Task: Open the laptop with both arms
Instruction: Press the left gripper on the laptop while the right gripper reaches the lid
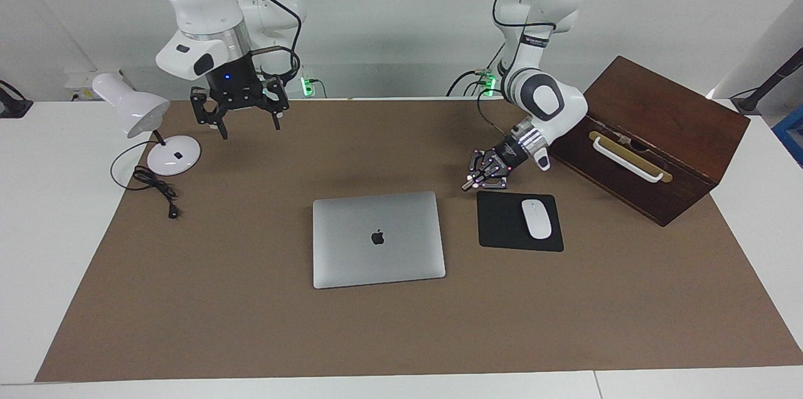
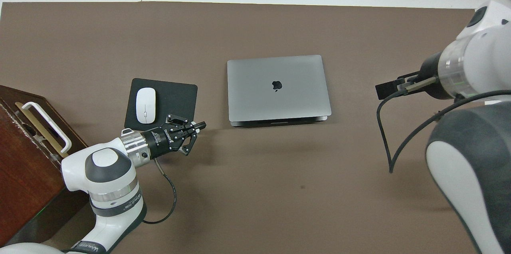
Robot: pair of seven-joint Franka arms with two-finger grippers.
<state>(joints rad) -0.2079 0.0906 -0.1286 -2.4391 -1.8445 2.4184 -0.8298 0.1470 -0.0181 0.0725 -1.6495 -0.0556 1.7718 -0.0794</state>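
Nearest the robots, toward the left arm's end of the bench (image 1: pixel 37 211), a dark wooden box (image 1: pixel 665 135) stands with its lid down and a white handle on its front; what it holds cannot be seen. Toward the right arm's end, about as near the robots as the box, a white desk lamp (image 1: pixel 147 129) stands with its cord trailing onto the brown mat (image 1: pixel 251 324).

Just beside the box, the left hand (image 1: pixel 467 184) hangs low with its fingertips clenched together, grasping nothing, over the mat at the mouse pad's nearer corner. The right hand (image 1: pixel 248 126) hovers high over the mat near the lamp, its fingers released and spread apart, empty.

Farther from the robots than the box, the black mouse pad (image 1: pixel 499 223) carries a white mouse (image 1: pixel 536 219). Beside the pad, toward the right arm's end and well apart from the box, the laptop (image 1: pixel 378 239) lies flat and closed, untouched.
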